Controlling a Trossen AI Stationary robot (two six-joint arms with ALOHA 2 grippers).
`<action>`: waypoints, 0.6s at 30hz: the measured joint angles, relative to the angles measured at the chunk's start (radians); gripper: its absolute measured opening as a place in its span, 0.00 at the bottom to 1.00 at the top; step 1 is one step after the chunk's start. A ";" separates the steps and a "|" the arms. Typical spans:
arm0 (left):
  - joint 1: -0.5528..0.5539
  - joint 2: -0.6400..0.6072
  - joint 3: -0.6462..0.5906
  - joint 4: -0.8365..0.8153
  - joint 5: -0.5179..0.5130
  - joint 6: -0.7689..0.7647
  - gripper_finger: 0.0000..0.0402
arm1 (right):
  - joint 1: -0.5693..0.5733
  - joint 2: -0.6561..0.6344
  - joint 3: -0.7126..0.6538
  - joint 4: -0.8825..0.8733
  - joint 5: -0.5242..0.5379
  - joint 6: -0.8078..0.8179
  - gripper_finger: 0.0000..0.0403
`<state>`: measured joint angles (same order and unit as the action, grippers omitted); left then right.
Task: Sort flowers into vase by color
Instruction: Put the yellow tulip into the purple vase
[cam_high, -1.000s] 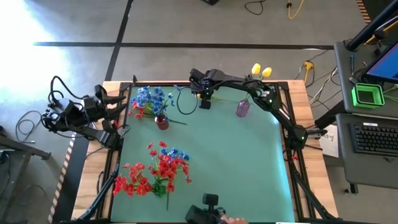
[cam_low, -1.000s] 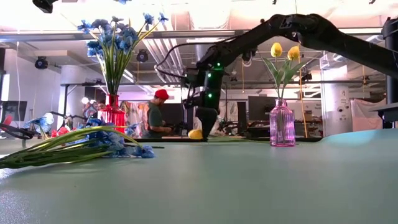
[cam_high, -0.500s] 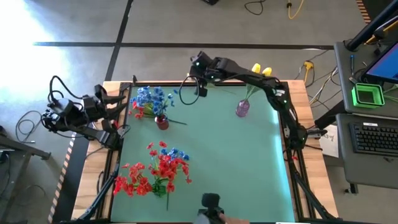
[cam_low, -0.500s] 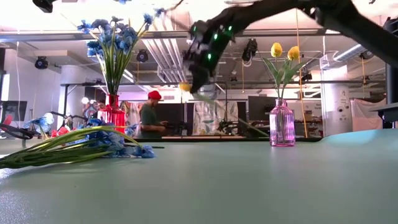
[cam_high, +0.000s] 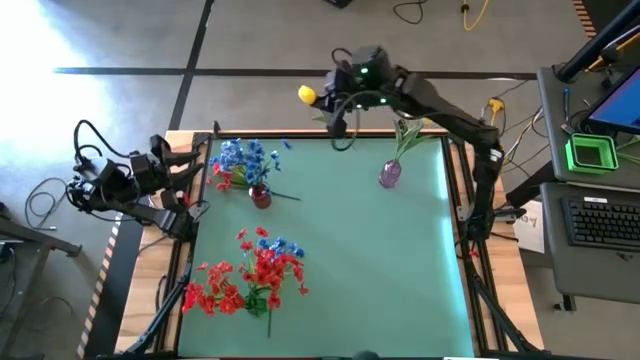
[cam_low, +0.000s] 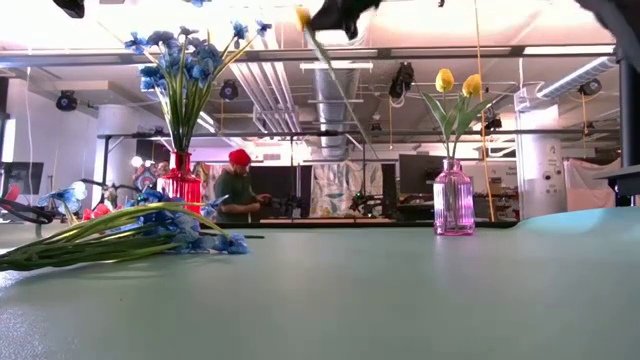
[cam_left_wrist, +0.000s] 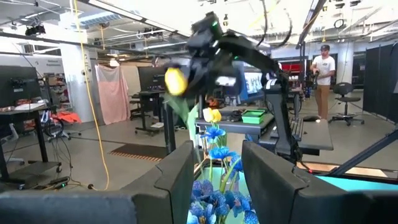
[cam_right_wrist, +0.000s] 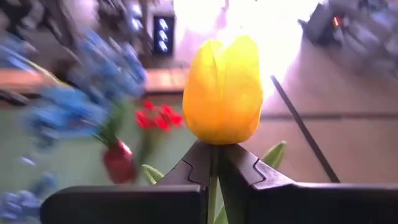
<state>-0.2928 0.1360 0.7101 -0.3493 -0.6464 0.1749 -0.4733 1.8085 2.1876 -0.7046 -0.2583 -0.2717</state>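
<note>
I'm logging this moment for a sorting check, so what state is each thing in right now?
Right gripper: shut on yellow tulip, raised over the table's far edge.
Left gripper: open, empty, waiting at the table's left edge.
Red vase: upright, holds blue flowers.
Pink vase: upright, holds two yellow tulips.
Red-and-blue pile: lying unsorted on the table.

Right arm (cam_high: 440, 95): dark jointed links, green status lights near the wrist, black cable looped beneath.
Left arm (cam_high: 120, 185): dark, black cables coiled over its housing.
Right gripper (cam_right_wrist: 216, 163): black angular fingers, stepped inner faces.
Left gripper (cam_left_wrist: 214, 180): two broad dark fingers, matte, edges rounded.
</note>
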 joint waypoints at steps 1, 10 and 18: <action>0.000 0.000 0.000 0.000 0.000 0.000 0.31 | 0.009 -0.016 0.000 0.014 -0.010 0.011 0.03; 0.000 0.000 0.000 -0.001 0.001 -0.011 0.31 | 0.095 -0.155 -0.083 0.115 -0.060 0.068 0.03; 0.000 0.000 0.000 -0.003 0.001 -0.026 0.31 | 0.153 -0.347 -0.434 0.471 -0.047 0.152 0.03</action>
<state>-0.2928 0.1360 0.7101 -0.3519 -0.6453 0.1494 -0.3206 1.4613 1.7535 -0.2336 -0.3055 -0.1197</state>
